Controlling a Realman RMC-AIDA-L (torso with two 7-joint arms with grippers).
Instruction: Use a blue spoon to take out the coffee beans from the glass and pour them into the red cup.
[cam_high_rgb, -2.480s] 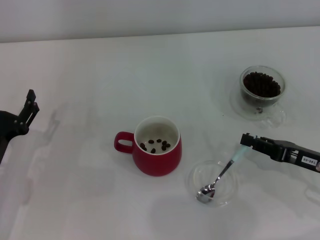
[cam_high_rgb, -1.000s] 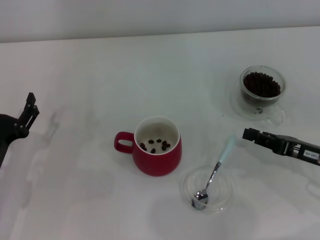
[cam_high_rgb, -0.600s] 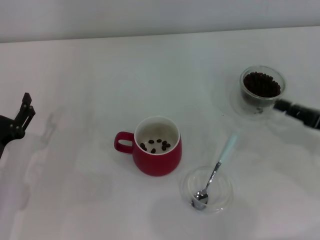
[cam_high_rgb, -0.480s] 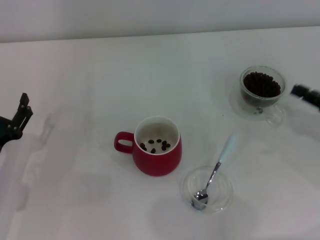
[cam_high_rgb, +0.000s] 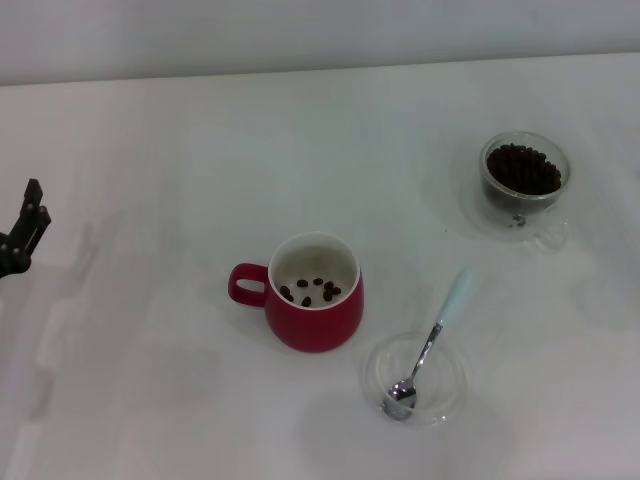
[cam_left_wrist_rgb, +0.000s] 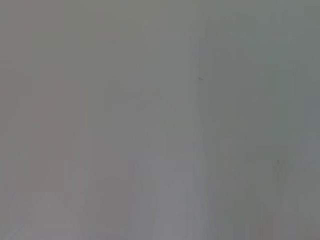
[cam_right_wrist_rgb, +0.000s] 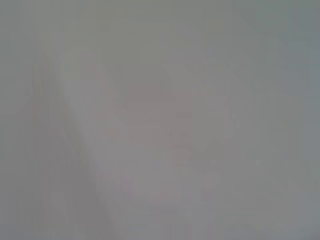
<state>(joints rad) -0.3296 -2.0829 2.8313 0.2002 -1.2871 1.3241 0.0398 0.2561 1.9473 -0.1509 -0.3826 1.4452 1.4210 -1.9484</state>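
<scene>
Head view, near to far: clear saucer (cam_high_rgb: 447, 395) on white bench (cam_high_rgb: 160, 150), blue spoon (cam_high_rgb: 430, 340) resting in it, metal bowl down, pale handle leaning out over rim toward far right. Red cup (cam_high_rgb: 312, 306) just left of saucer, few coffee beans (cam_high_rgb: 312, 290) inside. Left hand (cam_high_rgb: 22, 240) at left edge, well apart from everything, finger spread cannot tell. Glass (cam_high_rgb: 523, 180) far right, full of beans. Right hand out of sight. Wrist views blank grey.
</scene>
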